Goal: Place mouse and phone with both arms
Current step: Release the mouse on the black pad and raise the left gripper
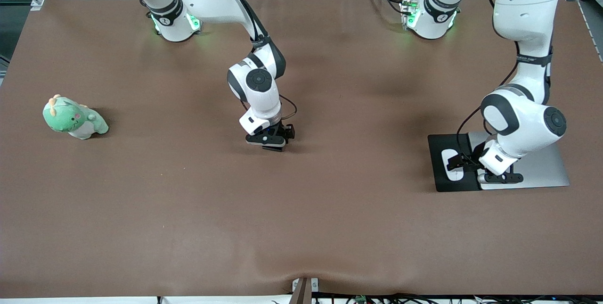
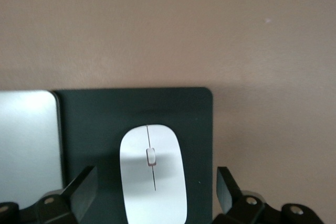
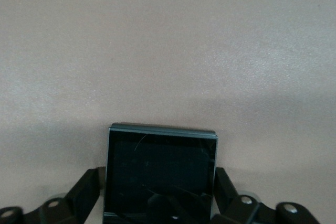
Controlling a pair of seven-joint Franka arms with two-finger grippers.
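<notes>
Glossy oval mouse (image 2: 153, 174) lies on flat black pad (image 2: 105, 124).

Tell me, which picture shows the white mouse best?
The left wrist view: the mouse lies plainly on the black pad, between the left gripper's open fingers. The front view shows a partly covered mouse; the right wrist view shows none.

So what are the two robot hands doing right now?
Left hand: open around the mouse, not gripping.
Right hand: fingers around the phone.

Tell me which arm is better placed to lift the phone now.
Right. Its hand straddles the phone mid-table, fingers at both edges. The left hand is open over the mouse on the black pad.
</notes>
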